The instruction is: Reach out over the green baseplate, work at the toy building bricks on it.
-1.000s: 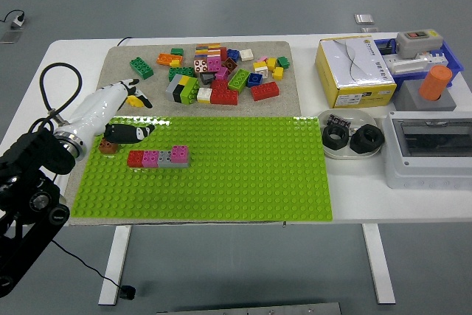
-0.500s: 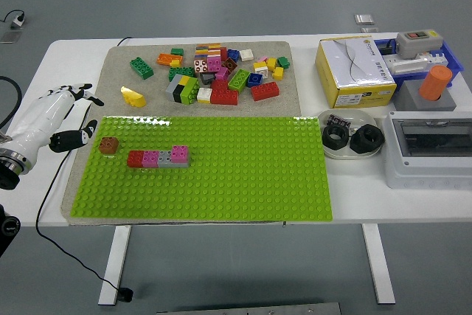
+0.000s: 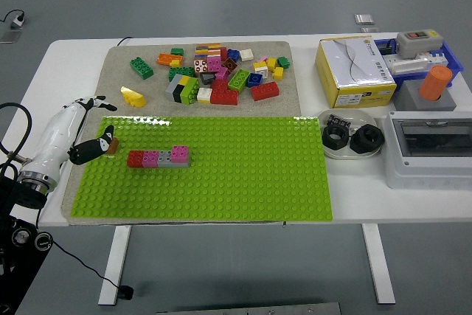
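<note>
So there's one green baseplate lying flat on a grey mat on the white tabletop; on it sits a single short row of bricks, four by my count: one red, one pink, one grey and one more pink stacked at the right end; they touch each other end to end. One small brown brick sits just left of that row, near the plate's left edge.

Only one robot hand shows, the left hand, white shell with black fingers; it comes in from the lower left and lies over the mat's left border; the dark fingertips reach the brown brick and partly hide it; can't tell if they're pinching it or just touching, and whether the hand is spread or curled isn't clear from this angle.

Behind the plate there's one loose pile of bricks, too jumbled for an exact count; I can pick out one green brick off by itself on the left and one yellow piece just in front of it.

Right side of the tabletop: one yellow box; one blue bin; one orange cylinder; one white dish with two black rings in it; one grey enclosure.
</note>
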Robot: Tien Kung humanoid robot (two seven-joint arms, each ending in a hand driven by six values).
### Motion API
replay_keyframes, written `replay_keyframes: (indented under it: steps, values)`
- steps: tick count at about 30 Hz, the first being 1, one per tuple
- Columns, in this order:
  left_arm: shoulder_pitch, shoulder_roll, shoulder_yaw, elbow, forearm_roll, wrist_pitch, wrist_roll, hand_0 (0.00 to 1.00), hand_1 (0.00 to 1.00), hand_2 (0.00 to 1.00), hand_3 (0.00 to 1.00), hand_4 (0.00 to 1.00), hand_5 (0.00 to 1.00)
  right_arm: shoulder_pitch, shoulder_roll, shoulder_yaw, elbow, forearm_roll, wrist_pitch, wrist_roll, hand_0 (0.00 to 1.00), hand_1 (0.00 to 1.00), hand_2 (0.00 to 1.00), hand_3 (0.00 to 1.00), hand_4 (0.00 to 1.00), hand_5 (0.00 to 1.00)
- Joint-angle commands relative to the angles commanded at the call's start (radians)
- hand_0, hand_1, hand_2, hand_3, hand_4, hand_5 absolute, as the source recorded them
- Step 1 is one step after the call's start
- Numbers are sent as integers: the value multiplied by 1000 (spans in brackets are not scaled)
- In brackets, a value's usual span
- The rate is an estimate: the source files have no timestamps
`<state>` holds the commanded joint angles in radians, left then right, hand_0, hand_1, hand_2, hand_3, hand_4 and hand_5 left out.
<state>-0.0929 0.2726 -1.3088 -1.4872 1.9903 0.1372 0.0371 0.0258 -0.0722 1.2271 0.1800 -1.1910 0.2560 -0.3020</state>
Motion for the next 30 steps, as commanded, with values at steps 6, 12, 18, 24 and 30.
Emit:
replay_keyframes:
  steps: [6,12,18,24,30]
  values:
    - [7,-1,0,-4,1,4,-4,950,869,854,621,560,2,-10,-2,39,0,3,30,-38,675,673,765,919,562,998]
    - [2,16,1,5,3,1,-7,951,869,855,620,557,2,-14,-3,55,0,8,41,-42,681,681,753,971,582,998]
    - [-66,94,78,78,0,-3,-27,963,890,880,623,563,2,-9,-2,47,0,19,35,-34,682,678,749,960,570,998]
    - [-167,169,187,188,8,-58,-16,986,938,940,714,637,2,1,-6,43,0,24,29,-26,682,679,744,953,568,998]
    - [-255,201,259,278,25,-137,14,998,973,998,835,727,2,7,-5,47,0,14,29,-30,687,681,734,935,565,998]
